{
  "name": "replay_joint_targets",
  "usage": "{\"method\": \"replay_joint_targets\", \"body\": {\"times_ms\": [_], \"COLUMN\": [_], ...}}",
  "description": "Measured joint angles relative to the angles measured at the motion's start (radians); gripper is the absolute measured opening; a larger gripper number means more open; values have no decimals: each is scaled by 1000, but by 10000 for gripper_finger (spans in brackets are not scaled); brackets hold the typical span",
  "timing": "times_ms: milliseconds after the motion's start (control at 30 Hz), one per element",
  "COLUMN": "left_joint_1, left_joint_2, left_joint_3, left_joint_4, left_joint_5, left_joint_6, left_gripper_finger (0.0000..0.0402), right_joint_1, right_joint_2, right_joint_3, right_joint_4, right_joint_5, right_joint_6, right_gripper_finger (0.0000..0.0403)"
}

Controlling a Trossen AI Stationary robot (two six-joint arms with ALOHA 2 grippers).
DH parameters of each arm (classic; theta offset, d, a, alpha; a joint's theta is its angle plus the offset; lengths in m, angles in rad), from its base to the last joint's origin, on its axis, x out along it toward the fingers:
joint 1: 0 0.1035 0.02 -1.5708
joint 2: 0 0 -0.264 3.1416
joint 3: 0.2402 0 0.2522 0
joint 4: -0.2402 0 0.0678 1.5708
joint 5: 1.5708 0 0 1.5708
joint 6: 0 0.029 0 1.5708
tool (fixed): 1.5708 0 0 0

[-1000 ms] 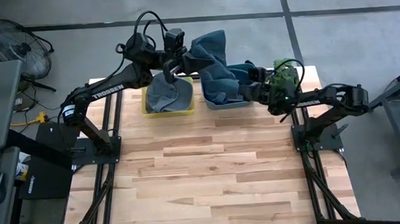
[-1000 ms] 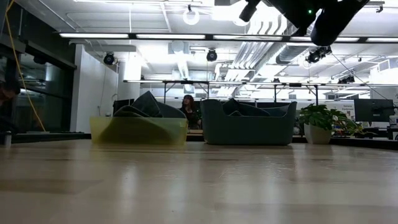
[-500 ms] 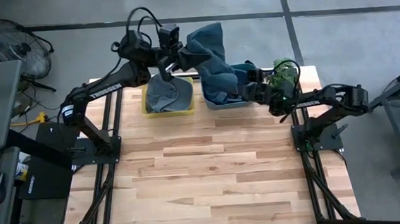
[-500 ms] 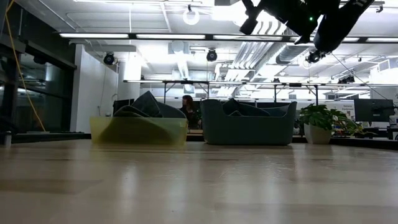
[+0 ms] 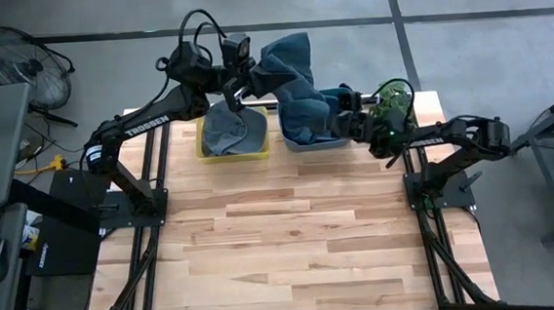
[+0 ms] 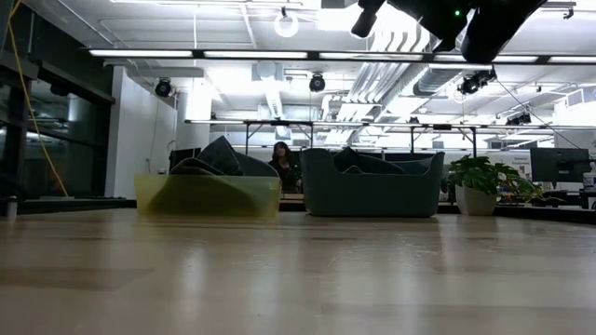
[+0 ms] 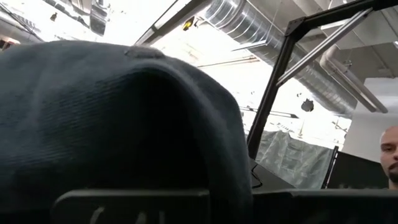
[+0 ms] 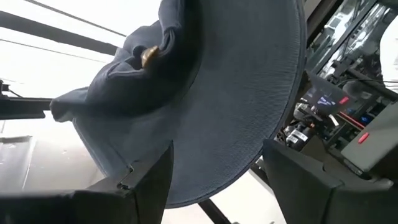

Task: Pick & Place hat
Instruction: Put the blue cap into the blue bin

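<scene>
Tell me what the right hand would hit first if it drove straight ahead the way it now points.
Most likely the blue hat: it fills the space just beyond the open right hand, hanging from the left hand above the grey bin. Depth is hard to judge, but nothing else shows in that line.

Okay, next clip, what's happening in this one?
A two-arm robot is moving hats between bins at the far edge of the table. The left gripper is shut on a blue hat, holding it up above the grey bin. The right gripper is open, hovering over the grey bin with the hat's brim in front of it. Another hat lies in the yellow bin.
</scene>
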Motion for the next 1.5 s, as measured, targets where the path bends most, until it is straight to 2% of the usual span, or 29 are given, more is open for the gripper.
{"method": "replay_joint_targets", "body": {"times_ms": [200, 567, 1233, 1500], "left_joint_1": [0, 28, 26, 26], "left_joint_2": [0, 0, 11, 42], "left_joint_3": [0, -1, -1, 1], "left_joint_4": [0, 6, -22, -6], "left_joint_5": [-8, 15, 53, 60], "left_joint_6": [24, 21, 40, 40], "left_gripper_finger": [0, 0, 0, 0], "right_joint_1": [3, 44, 154, 160], "right_joint_2": [0, 0, 0, 0], "right_joint_3": [5, -28, -28, -28], "right_joint_4": [-2, 35, 36, 65], "right_joint_5": [-45, -36, 68, 113], "right_joint_6": [6, 80, 125, 131], "right_gripper_finger": [240, 240, 240, 240]}}
